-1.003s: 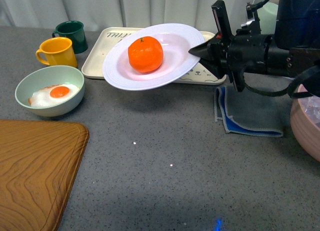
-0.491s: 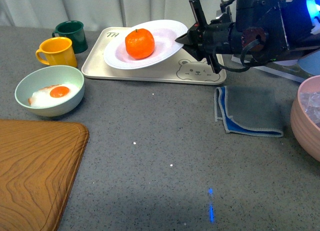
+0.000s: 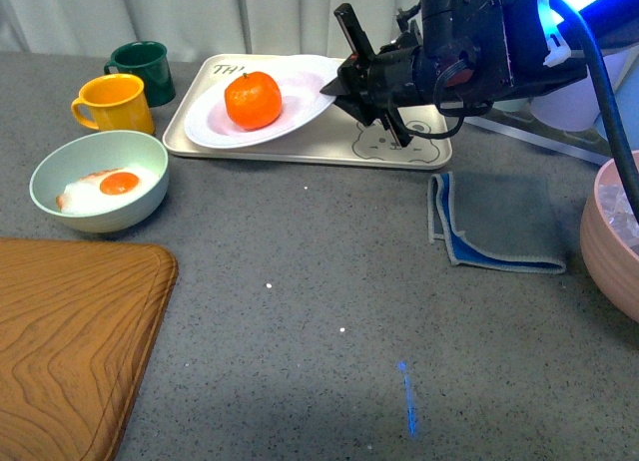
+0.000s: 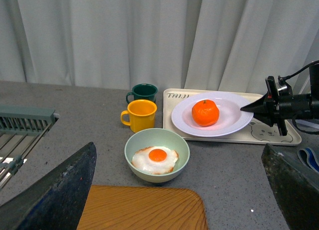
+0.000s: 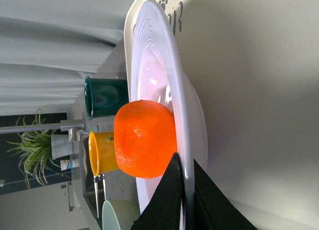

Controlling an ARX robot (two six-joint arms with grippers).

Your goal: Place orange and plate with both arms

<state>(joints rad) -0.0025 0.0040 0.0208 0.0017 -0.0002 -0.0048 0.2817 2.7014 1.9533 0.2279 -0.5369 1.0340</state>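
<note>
The white plate (image 3: 292, 107) rests low over the beige bear-printed tray (image 3: 329, 147) at the back, and the orange (image 3: 253, 100) sits in its well. My right gripper (image 3: 341, 87) is shut on the plate's right rim, one finger above and one below. In the right wrist view the black fingertips (image 5: 174, 190) pinch the plate (image 5: 164, 80) rim right beside the orange (image 5: 144, 138). The left wrist view shows the plate (image 4: 229, 125) and orange (image 4: 205, 113) from afar; my left gripper (image 4: 179, 190) hangs open, well short of them, over the table's near side.
A pale green bowl (image 3: 99, 181) with a fried egg, a yellow mug (image 3: 113, 104) and a dark green mug (image 3: 143, 71) stand left of the tray. A wooden board (image 3: 70, 331) fills the front left. A grey-blue cloth (image 3: 496, 222) and a pink bowl (image 3: 611, 241) lie at the right.
My right gripper has carried the plate with the orange leftward and back, lowering it from above the table onto the tray. The orange stayed in the well.
</note>
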